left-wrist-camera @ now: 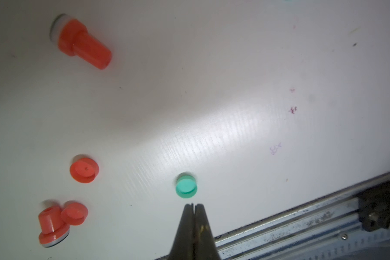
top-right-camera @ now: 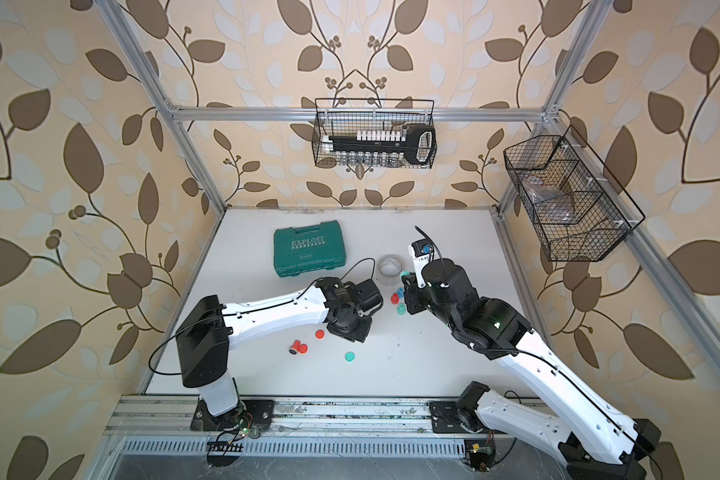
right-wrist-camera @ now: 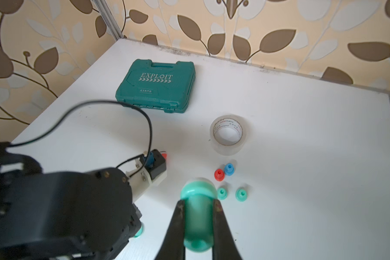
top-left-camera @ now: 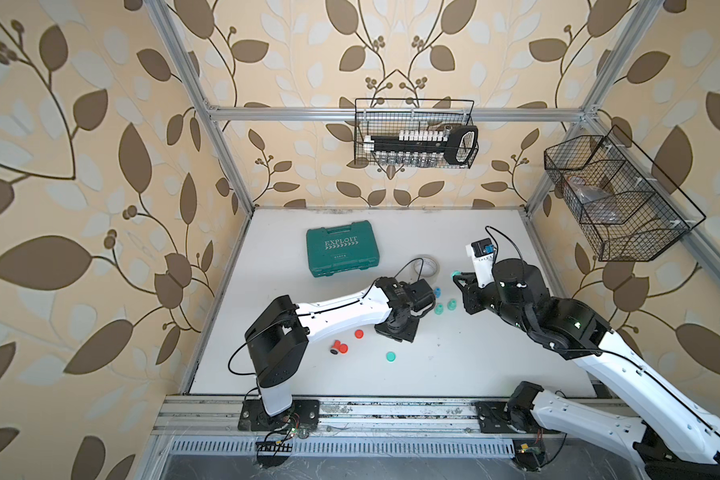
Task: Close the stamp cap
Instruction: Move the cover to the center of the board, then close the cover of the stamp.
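The right arm point(top-left-camera: 624, 365) reaches over the counter point(right-wrist-camera: 302, 157), its hand point(right-wrist-camera: 198, 203) clamped on a green stamp point(right-wrist-camera: 196, 191) at lower centre. The left arm point(top-left-camera: 341, 309) bends low, its hand point(left-wrist-camera: 193, 206) pinched together and empty near the green cap point(left-wrist-camera: 186, 186).

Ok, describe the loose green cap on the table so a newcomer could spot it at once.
Start at the white table, on the side nearest the arm bases. Just ahead of the left gripper lies a flat disc, the green cap. Its neighbours are red caps and red stamps; it alone is green, lying apart from them.
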You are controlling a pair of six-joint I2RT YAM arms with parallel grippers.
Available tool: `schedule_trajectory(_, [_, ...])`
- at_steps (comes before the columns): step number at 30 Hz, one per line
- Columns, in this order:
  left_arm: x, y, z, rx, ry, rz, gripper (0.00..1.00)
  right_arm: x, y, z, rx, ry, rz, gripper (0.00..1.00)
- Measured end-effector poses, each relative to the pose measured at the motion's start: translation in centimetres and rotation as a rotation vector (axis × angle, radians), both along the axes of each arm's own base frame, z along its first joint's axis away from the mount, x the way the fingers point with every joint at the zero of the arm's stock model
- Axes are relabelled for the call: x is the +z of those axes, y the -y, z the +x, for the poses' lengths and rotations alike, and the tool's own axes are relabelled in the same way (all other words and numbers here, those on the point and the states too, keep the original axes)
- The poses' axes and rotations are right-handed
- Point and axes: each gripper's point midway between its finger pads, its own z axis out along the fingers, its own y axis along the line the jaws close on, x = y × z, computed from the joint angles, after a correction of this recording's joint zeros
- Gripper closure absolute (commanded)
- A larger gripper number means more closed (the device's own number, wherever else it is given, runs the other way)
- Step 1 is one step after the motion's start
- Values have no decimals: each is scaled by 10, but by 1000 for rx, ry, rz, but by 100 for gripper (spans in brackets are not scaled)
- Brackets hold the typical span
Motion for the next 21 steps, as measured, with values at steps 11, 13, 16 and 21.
schedule_trajectory(11, [38,-132,81,336,44,-116,95,-58,-49,-21,81,-320,46,100])
schedule_trajectory(13, [36,-161,92,401,36,-128,95,-72,-61,-30,104,-381,43,100])
schedule_trajectory(16, [33,-197,107,484,29,-155,96,-94,-76,-41,121,-462,13,100])
schedule_trajectory(21, [27,-241,123,594,37,-203,97,-137,-101,-59,154,-581,-92,100])
